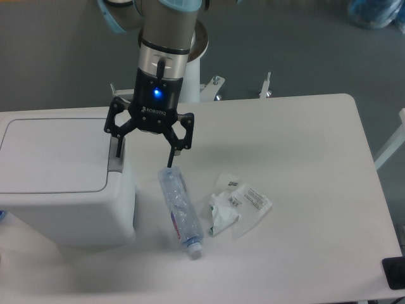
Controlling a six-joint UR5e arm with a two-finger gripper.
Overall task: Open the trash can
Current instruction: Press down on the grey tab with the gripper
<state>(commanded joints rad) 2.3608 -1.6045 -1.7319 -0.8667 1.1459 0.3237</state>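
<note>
The trash can (63,190) is a big boxy white bin at the left of the table, its flat lid (54,155) down. A grey push tab (115,161) sits on the lid's right edge. My gripper (143,157) hangs open over the bin's right side. Its left fingertip (118,151) is just above the grey tab, and whether it touches I cannot tell. Its right fingertip (169,161) hovers over the top end of a clear bottle. Nothing is held between the fingers.
A clear plastic bottle (180,209) lies on the white table (304,190) right of the bin. A crumpled clear wrapper (237,204) lies beside it. A black object (395,272) sits at the table's front right corner.
</note>
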